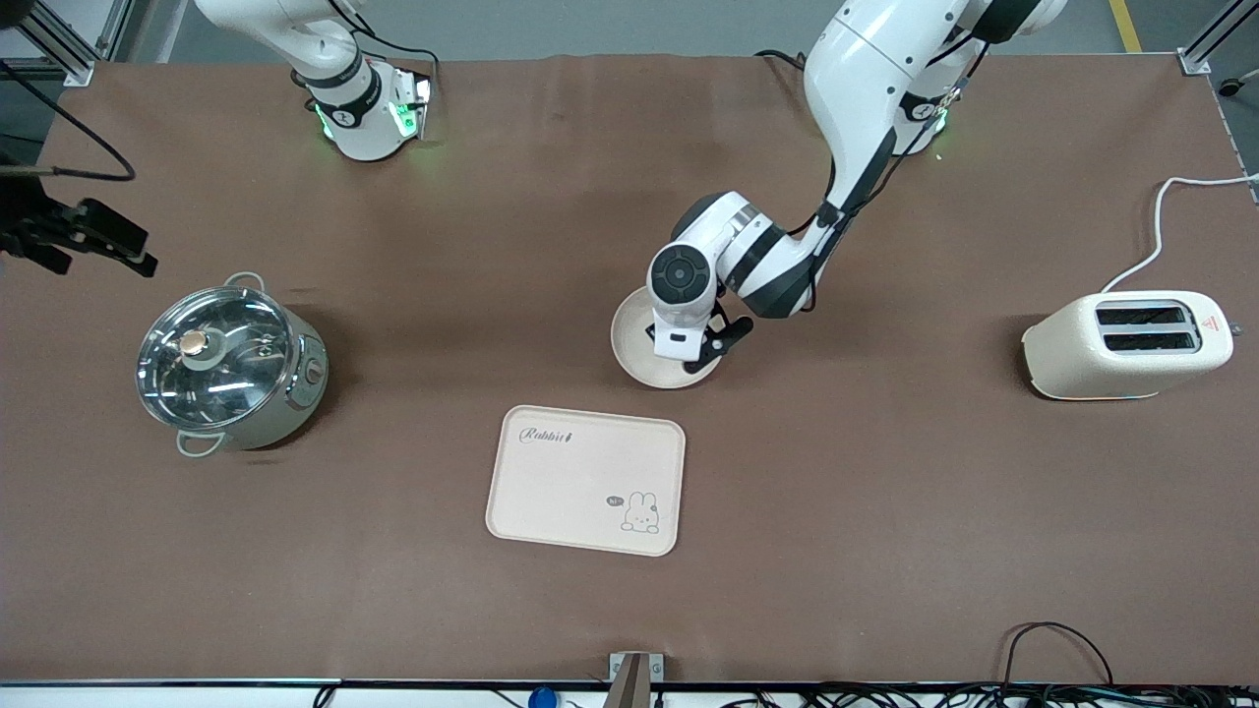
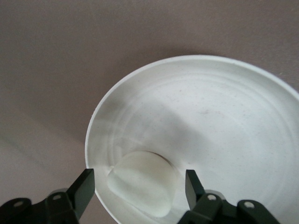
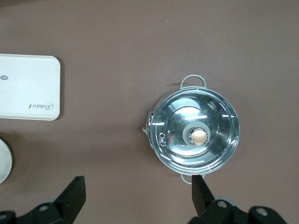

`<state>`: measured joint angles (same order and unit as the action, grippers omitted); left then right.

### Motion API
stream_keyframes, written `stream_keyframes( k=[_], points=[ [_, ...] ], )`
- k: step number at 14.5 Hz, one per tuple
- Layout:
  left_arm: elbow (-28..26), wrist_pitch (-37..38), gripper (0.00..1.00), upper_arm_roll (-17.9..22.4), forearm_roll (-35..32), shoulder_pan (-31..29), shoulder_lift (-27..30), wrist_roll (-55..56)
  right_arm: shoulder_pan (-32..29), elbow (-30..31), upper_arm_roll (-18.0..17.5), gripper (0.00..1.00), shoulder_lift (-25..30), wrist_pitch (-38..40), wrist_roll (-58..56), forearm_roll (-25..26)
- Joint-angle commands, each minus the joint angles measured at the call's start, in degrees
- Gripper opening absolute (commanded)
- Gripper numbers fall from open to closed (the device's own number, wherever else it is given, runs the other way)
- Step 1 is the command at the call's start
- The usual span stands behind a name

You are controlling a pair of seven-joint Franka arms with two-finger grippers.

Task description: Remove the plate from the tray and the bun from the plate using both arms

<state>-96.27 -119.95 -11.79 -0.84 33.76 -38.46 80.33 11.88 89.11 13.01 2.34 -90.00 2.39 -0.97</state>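
The round cream plate (image 1: 634,339) lies on the brown table, farther from the front camera than the tray. My left gripper (image 1: 710,349) hangs low over the plate's edge toward the left arm's end. In the left wrist view the gripper (image 2: 140,186) is open, and the pale half-moon bun (image 2: 142,179) lies in the plate (image 2: 210,116) between the fingers (image 2: 83,190), which stand apart from it. The left hand hides the bun in the front view. My right gripper (image 3: 138,189) is open and empty, up in the air by the pot (image 3: 196,135), at the right arm's end (image 1: 98,244).
A steel pot with a glass lid (image 1: 231,369) stands toward the right arm's end. The rectangular cream tray with a rabbit drawing (image 1: 585,477) lies nearer the front camera than the plate. A cream toaster (image 1: 1131,344) with a white cord stands toward the left arm's end.
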Motion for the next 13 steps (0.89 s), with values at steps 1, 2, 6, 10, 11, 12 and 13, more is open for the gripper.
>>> stream_keyframes(
  k=[1, 2, 6, 10, 11, 12, 13],
  points=[
    [-1.4, -1.1, 0.85, 0.0, 0.8, 0.3, -0.2, 0.6, 0.1, -1.5, -0.2, 1.00, -0.1, 1.8, 1.0, 1.6],
    [-1.3, -1.1, 0.82, 0.0, 0.8, 0.3, -0.3, 0.6, 0.2, -1.9, -0.3, 1.00, -0.1, 1.9, 1.0, 2.2],
    [-1.2, -2.0, 0.67, 0.0, 2.8, 0.3, -0.4, 0.7, 0.3, -2.4, -0.3, 1.00, -0.2, 1.7, 0.9, 2.3],
    [-0.9, -2.7, 0.37, 0.0, 3.1, 0.3, -0.8, 0.6, -0.5, -2.4, -0.2, 1.00, -0.8, 1.4, 0.9, 2.5],
    [-0.9, -2.9, 0.28, 0.0, 3.1, 0.3, -0.8, 0.6, -0.5, -2.4, -0.2, 1.00, -0.8, 1.4, 0.9, 2.4],
    [-1.0, -3.1, 0.25, 0.0, 3.1, 0.3, -0.9, 0.5, -0.5, -2.4, -0.2, 1.00, -0.8, 1.4, 0.9, 2.5],
    [-0.8, -3.4, 0.24, -0.1, 3.0, 0.3, -1.3, 0.5, -0.5, -2.6, -0.2, 1.00, -0.8, 1.4, 1.0, 2.6]
  ],
)
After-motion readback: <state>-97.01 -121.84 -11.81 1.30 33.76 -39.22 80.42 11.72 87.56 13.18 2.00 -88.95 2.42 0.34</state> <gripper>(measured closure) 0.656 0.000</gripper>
